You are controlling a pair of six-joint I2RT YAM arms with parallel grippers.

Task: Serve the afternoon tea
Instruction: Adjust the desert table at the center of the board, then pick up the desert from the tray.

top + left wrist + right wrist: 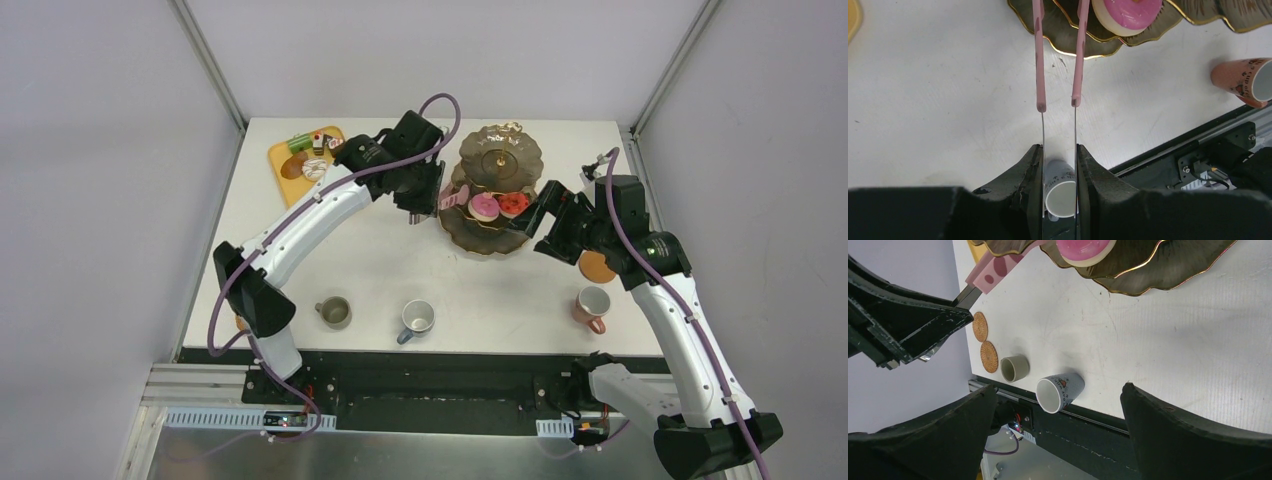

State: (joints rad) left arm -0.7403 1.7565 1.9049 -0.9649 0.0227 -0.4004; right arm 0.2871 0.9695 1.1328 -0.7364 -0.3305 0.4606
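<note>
Along the lower edge of the white table (pixel 400 265) sit the olive mug (pixel 335 312), grey-blue mug (pixel 417 318) and pink mug (pixel 592 305), with a brown coaster (pixel 597 267) above the last half hidden by the right arm. Mid-frame, the left gripper (pixel 1059 150) pinches the pink-handled tongs (pixel 1079 60), their tips in view at the left edge of the three-tier stand (pixel 500 150), while the right gripper (pixel 1054 386) gapes empty at its right. The stand, upper centre, holds a pink doughnut (pixel 485 207) and red doughnut (pixel 513 203); grey walls surround.

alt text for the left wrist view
The left gripper is shut on pink-handled tongs that reach over the dark gold-rimmed stand, beside a pink doughnut. A pink mug is at right; a grey-blue mug shows between the fingers.
</note>
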